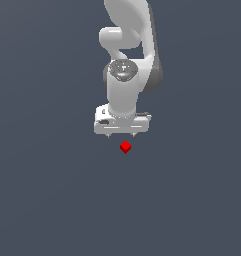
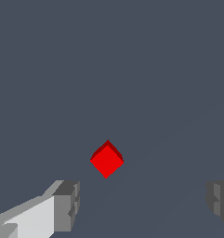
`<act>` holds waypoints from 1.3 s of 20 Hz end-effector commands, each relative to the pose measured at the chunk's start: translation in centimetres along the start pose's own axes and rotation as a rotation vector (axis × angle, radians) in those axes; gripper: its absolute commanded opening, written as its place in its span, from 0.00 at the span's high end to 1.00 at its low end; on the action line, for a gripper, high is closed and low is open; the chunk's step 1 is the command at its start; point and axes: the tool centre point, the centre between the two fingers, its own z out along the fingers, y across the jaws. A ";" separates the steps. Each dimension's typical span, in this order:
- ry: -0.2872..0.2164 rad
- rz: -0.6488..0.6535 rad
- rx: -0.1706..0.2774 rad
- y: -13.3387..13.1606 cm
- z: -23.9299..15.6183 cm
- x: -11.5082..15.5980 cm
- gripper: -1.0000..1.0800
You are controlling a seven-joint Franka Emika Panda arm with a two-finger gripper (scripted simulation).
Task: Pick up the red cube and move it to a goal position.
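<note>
**Still approaching: cube not yet gripped**

The gripper point(image 1: 121, 135) is seen with jaws spread wide and nothing held. Just beyond its fingertips point(image 2: 67, 204), the red cube point(image 1: 125, 147) lies free on the grey floor, turned corner-on. A short advance and descent to straddle it is judged necessary before closing.

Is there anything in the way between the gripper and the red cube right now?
Nothing visible. The gripper is open just above the red cube, with only bare gray surface between them. In the wrist view the cube sits alone ahead of the fingers.
</note>
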 end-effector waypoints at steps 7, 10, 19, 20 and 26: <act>0.001 -0.028 0.000 -0.1 0.6 -0.1 0.04; 0.003 -0.063 0.000 -0.3 1.3 -0.2 0.04; 0.013 -0.253 0.000 -1.2 5.1 -0.7 0.04; 0.015 -0.282 0.000 -1.4 5.7 -0.8 0.04; 0.025 -0.466 0.001 -2.1 9.5 -1.4 0.04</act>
